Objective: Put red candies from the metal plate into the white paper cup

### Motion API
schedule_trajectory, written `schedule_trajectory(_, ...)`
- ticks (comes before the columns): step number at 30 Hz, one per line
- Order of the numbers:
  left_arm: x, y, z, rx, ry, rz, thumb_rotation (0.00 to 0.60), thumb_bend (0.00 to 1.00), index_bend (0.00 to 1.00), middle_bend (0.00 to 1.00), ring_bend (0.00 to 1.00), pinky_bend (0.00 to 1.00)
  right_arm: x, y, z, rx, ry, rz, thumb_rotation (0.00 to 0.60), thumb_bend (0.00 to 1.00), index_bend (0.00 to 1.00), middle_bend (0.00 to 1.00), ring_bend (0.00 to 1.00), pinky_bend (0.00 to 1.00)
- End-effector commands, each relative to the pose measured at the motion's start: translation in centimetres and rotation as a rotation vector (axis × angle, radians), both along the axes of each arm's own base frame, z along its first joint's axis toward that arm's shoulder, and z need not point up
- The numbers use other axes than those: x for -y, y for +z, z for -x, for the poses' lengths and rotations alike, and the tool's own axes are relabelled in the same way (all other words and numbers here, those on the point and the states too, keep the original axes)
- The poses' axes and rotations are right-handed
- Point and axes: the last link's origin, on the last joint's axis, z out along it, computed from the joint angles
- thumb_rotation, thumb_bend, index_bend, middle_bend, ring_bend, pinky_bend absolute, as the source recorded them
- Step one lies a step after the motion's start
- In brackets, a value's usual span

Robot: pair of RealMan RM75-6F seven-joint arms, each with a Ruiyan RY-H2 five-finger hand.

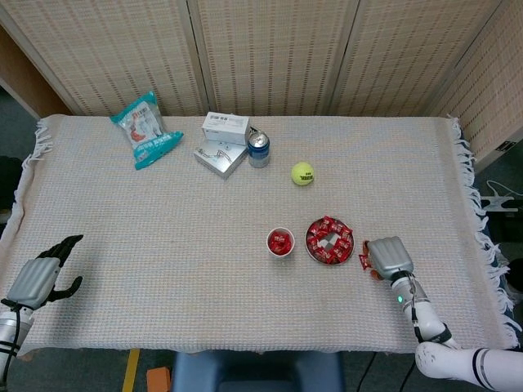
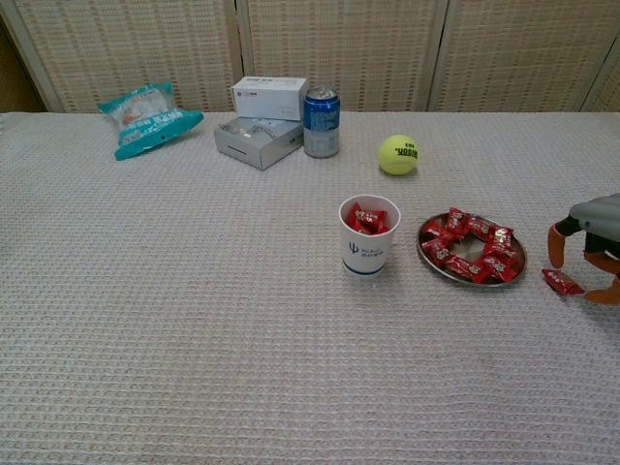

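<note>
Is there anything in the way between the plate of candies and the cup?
No. The cup stands just left of the plate with bare cloth between them. The tennis ball and can sit farther back, out of the path.

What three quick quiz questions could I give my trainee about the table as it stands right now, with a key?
1. True or false: the white paper cup already holds red candies.
2. Which object sits nearest the stray candy lying on the cloth? A) blue can B) right hand C) tennis ball
3. Fill in: the metal plate stands to the ____ of the cup in the chest view.

Key:
1. True; red wrappers show above its rim.
2. B; the hand is down at the table around it, fingers apart, holding nothing.
3. Right.
</note>
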Motion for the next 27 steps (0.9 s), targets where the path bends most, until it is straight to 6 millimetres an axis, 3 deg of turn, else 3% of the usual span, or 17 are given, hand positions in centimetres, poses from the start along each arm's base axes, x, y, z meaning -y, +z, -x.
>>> schedule_trajectory(1, 0.0, 0.1, 0.0, 0.001, 0.001, -0.003, 0.6, 0.42, 0.0, 0.06, 0.14, 0.25, 0.2, -0.5, 0.0, 0.003, 0.005, 0.0, 0.6, 0.18, 0.4, 0.86, 0.77, 1.0)
schedule_trajectory(8, 0.0, 0.1, 0.0, 0.002, 0.002, 0.0, 0.6, 0.42, 0.0, 0.06, 0.14, 0.25, 0.5, -0.9, 0.2, 0.009, -0.002, 0.007, 0.6, 0.18, 0.42, 0.86, 0.77, 1.0)
schedule_trajectory(17, 0.0, 0.1, 0.0, 0.004, 0.002, -0.001, 0.6, 0.42, 0.0, 0.07, 0.14, 0.25, 0.6, -1.1, 0.3, 0.026, 0.0, 0.014, 0.6, 0.18, 0.53, 0.86, 0.78, 1.0)
schedule_trajectory(22, 0.0, 0.2, 0.1, 0.007, 0.004, -0.007, 0.6, 0.42, 0.0, 0.07, 0.14, 0.25, 0.4, 0.0, -0.3, 0.063, 0.014, 0.047, 0.6, 0.18, 0.54, 0.86, 0.78, 1.0)
schedule_trajectory(27, 0.0, 0.3, 0.1, 0.008, 0.002, -0.007, 0.6, 0.42, 0.0, 0.07, 0.14, 0.25, 0.0, 2.0, -2.3, 0.169, 0.046, 0.077, 0.6, 0.18, 0.53, 0.86, 0.78, 1.0)
